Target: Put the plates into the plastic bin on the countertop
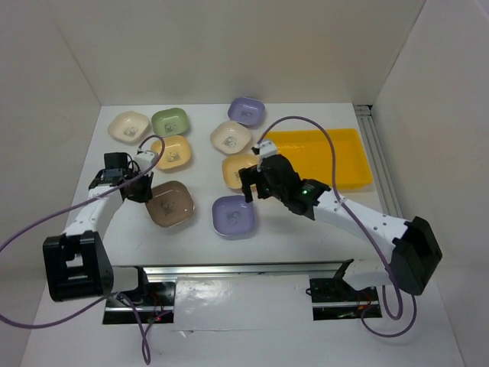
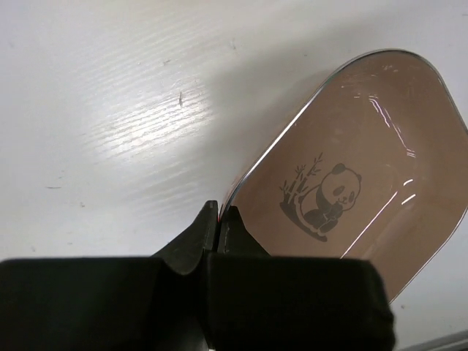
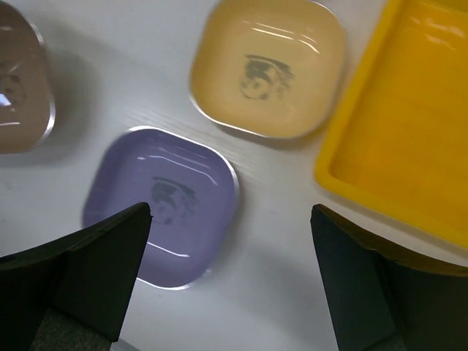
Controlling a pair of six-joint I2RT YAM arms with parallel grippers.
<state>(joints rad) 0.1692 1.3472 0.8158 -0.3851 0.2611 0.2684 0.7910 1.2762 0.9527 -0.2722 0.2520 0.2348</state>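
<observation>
While the left arm reaches forward and a bit right in the top view, left gripper (image 1: 140, 188) sits low at the left rim of brown plate (image 1: 170, 203). Right arm bends in from the right, wrist pointed down, with right gripper (image 1: 252, 186) over the table (image 1: 306, 222) between yellow plate (image 1: 231, 170) and lavender plate (image 1: 233, 216). Bin (image 1: 321, 157) lies at the right. All plates are outside it on the table, with five others (image 1: 170, 121) spread toward the back left.

Left wrist: jaws are pinched together on the brown plate's near rim, panda print visible. Cannot tell if the plate is lifted.

Right wrist: fingers (image 3: 95, 270) are spread wide and grip nothing. Lavender plate is below them, yellow plate beyond it just beside the bin wall, brown plate at the left edge.
</observation>
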